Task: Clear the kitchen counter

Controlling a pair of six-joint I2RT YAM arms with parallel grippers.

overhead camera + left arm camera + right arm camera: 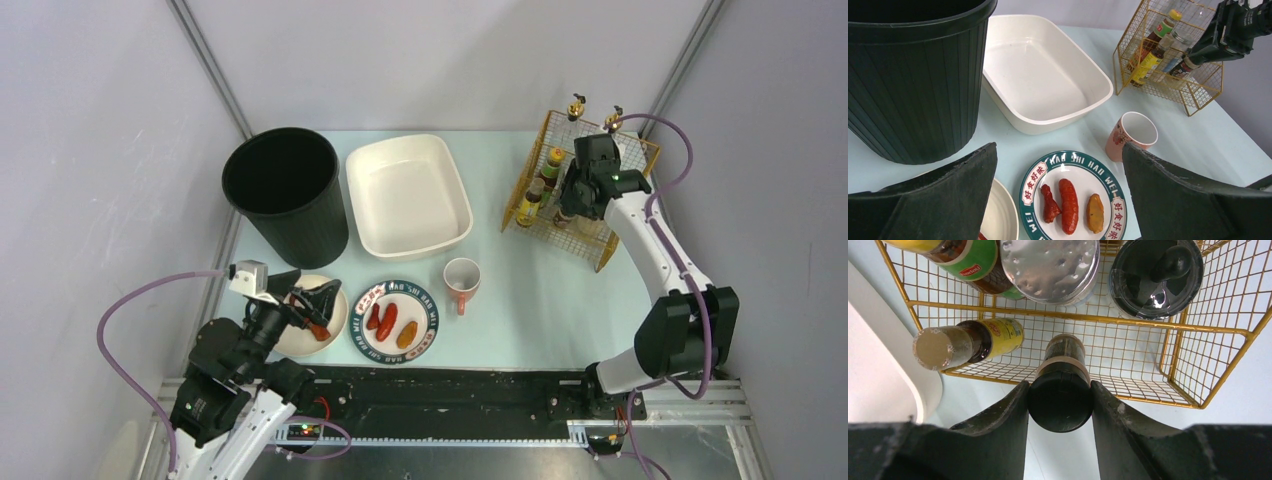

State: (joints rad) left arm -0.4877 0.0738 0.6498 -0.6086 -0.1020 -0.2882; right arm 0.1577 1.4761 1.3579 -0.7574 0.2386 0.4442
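A black ribbed bin (290, 195) stands at the far left corner of the desk (540, 310). Just beside it, along the far edge, is an empty white tub (408, 195). A gold wire rack (1143, 360) at the far right corner contains a yellow-label bottle (973, 342), a black-capped bottle (1060, 390) and a metal-lidded jar (1050, 265). Near the front edge, a green-rimmed plate (400, 290) carries a red sausage, a small red drumstick and a brownish piece (1094, 213). A pink cup (462, 280) stands upright just beside it, and a pale plate (998, 220) lies at its left.
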